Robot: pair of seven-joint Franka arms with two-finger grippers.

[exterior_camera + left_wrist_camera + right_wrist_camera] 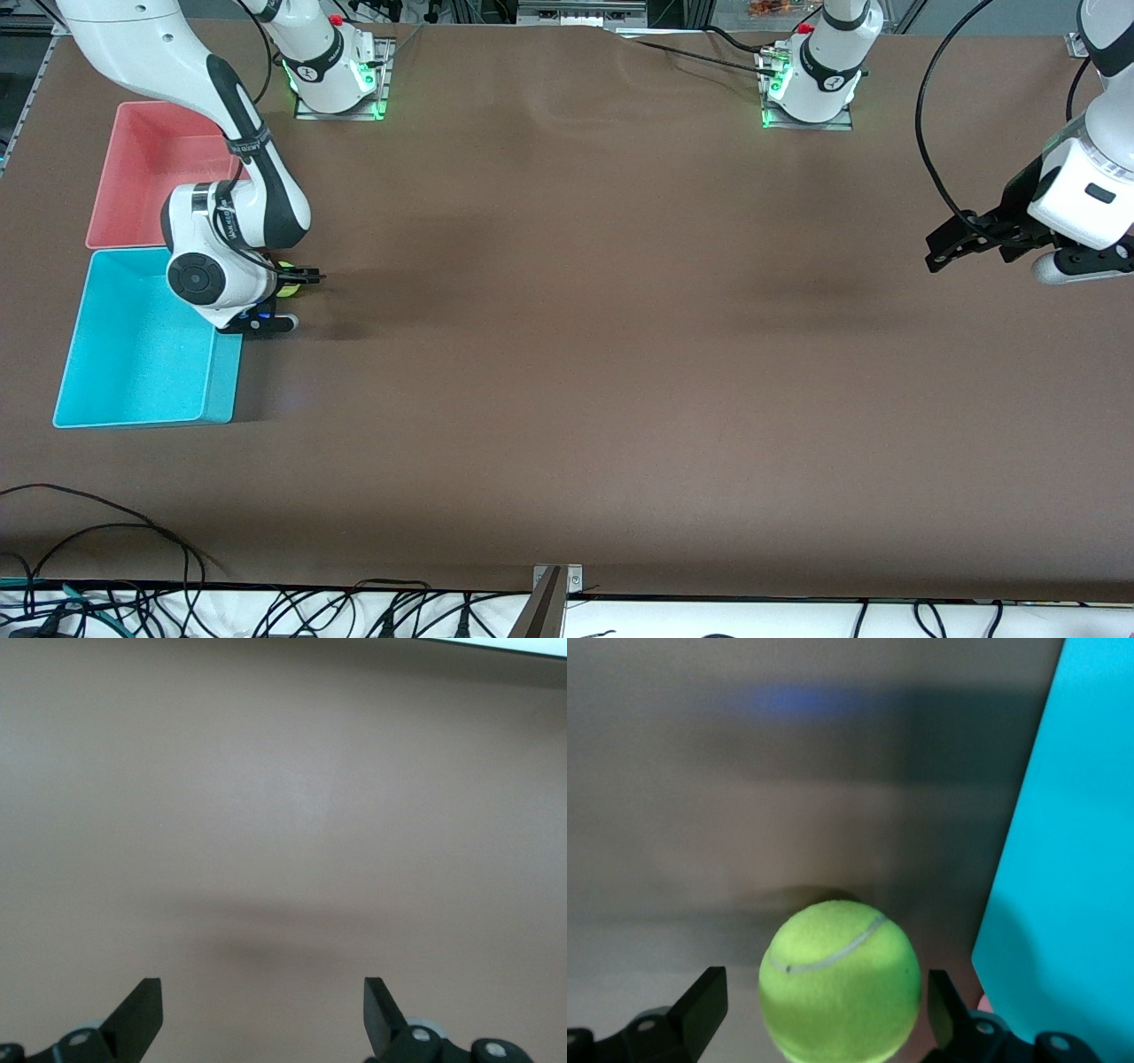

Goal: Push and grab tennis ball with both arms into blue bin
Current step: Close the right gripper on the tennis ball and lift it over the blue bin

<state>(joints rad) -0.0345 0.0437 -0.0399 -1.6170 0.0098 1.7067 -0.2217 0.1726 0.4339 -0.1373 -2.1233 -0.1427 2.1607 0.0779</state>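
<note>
High front view, facing both bases, covers the whole table (567,354). Left wrist view, close above bare tabletop. Right wrist view, close on ball (840,981) beside blue bin (1072,859); both seen from front too.

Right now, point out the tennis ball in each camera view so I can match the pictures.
Front view: the tennis ball peeks out as a yellow-green sliver between the right gripper fingers, beside the blue bin.
Left wrist view: not in it; only bare table between the open left gripper fingers.
Right wrist view: it sits between the open fingers, not clamped.
Shared landmark: the blue bin, beside the ball in the front and right wrist views.
</note>
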